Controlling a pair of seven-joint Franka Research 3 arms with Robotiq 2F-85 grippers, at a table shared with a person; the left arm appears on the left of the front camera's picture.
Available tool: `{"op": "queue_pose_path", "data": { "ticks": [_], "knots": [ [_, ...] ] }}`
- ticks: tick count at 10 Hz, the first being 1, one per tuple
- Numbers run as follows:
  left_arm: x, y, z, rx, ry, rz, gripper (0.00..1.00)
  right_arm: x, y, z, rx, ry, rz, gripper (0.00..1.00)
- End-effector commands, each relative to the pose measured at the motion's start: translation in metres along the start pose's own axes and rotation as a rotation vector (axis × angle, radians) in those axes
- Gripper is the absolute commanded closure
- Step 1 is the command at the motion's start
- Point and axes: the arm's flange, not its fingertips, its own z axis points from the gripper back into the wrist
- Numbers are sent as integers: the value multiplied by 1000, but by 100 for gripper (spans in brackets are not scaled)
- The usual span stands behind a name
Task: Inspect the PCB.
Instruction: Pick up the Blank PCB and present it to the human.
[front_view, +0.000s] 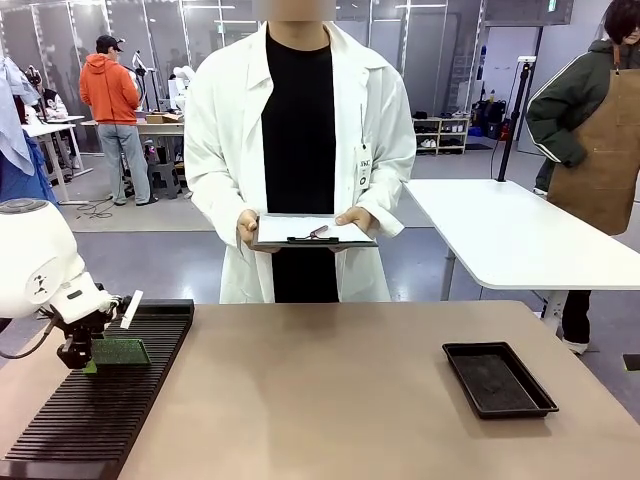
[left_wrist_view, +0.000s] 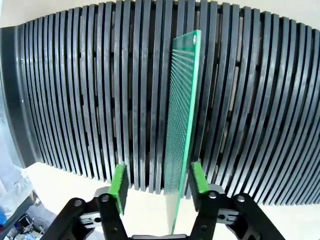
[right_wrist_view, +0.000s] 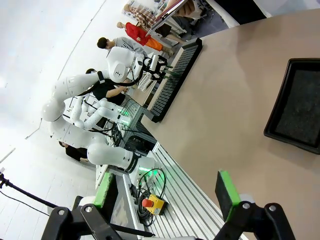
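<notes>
No print reads clearly anywhere. A badge (front_view: 363, 166) clipped to the person's white coat (front_view: 225, 130), just above the clipboard (front_view: 300, 229), bears dark marks, perhaps a short word, too small to make out.

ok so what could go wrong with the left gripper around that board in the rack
1. The PCB stands on edge in the slotted rack, off-centre in the left gripper: near one pad, with a gap to the other. Closing may shove it sideways and bend it against the ribs.
2. The board is thin; a hold near one end could let it pivot or slip when lifted.
</notes>
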Motion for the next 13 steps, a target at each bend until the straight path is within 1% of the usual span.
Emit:
{"op": "queue_pose_path", "data": {
  "ticks": [1,2,3,4,6,8,10,12,13],
  "knots": [
    [4,6,3,-21,26,15,100,1,1,0,7,-11,20,0],
    [4,6,2,-22,28,12,87,1,1,0,7,-11,20,0],
    [2,4,3,-22,26,14,96,1,1,0,7,-11,20,0],
    [1,3,5,-22,20,18,100,1,1,0,7,-11,20,0],
    [-2,2,7,-29,13,27,100,1,1,0,7,-11,20,0],
    [-7,4,21,-57,-12,49,100,1,1,0,7,-11,20,0],
    [-14,-4,63,-89,-114,134,100,1,1,0,7,-11,20,0],
    [-22,-15,98,-168,-219,313,100,1,1,0,7,-11,20,0],
    [-26,-17,103,-226,-337,411,100,1,1,0,7,-11,20,0]
  ]
}}
